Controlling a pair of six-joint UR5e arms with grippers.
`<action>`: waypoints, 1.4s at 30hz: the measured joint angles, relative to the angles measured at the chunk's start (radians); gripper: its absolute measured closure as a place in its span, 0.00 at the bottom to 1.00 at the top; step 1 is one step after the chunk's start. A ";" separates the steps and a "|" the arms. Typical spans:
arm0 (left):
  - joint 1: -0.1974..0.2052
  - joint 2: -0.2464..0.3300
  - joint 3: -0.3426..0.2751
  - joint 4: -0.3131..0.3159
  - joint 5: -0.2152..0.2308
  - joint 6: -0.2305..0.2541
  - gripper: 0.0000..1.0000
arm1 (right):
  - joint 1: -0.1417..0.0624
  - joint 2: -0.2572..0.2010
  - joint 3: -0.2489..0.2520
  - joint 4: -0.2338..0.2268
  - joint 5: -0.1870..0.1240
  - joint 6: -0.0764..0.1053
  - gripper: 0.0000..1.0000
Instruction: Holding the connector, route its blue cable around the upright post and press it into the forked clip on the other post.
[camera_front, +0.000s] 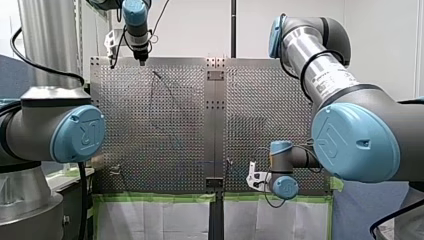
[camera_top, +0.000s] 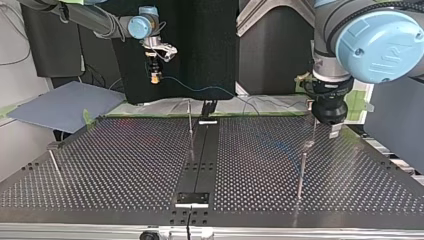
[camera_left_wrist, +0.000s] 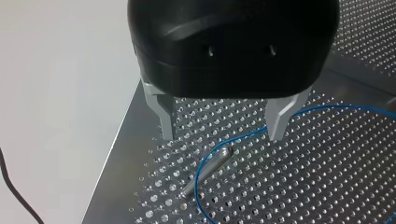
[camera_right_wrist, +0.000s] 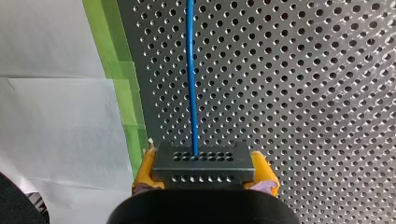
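Right claw (camera_right_wrist: 205, 170) clamps the connector (camera_right_wrist: 204, 158), its blue cable (camera_right_wrist: 191, 70) running off at twelve o'clock. The left claw (camera_left_wrist: 222, 128) hangs wide above the post (camera_left_wrist: 210, 164), which the cable bends past. Routing looks underway; next, carry it to the forked clip. The perforated metal worktop (camera_right_wrist: 303, 93) is edged with green tape (camera_right_wrist: 109, 46).

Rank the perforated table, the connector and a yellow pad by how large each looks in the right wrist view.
1. perforated table: fills most of the view.
2. connector: the dark block with rows of holes.
3. yellow pad: only a sliver shows beside the connector.
Nearness flatters the last two.
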 joint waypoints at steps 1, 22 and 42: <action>-0.001 0.000 0.000 0.001 0.000 0.001 0.06 | 0.000 0.000 0.000 0.000 0.000 0.000 1.00; -0.041 0.005 0.000 0.143 -0.058 0.164 0.04 | 0.003 0.000 -0.001 0.000 -0.003 0.001 1.00; -0.119 0.004 -0.104 0.300 0.021 0.341 0.04 | 0.016 0.000 -0.001 0.023 -0.005 0.004 1.00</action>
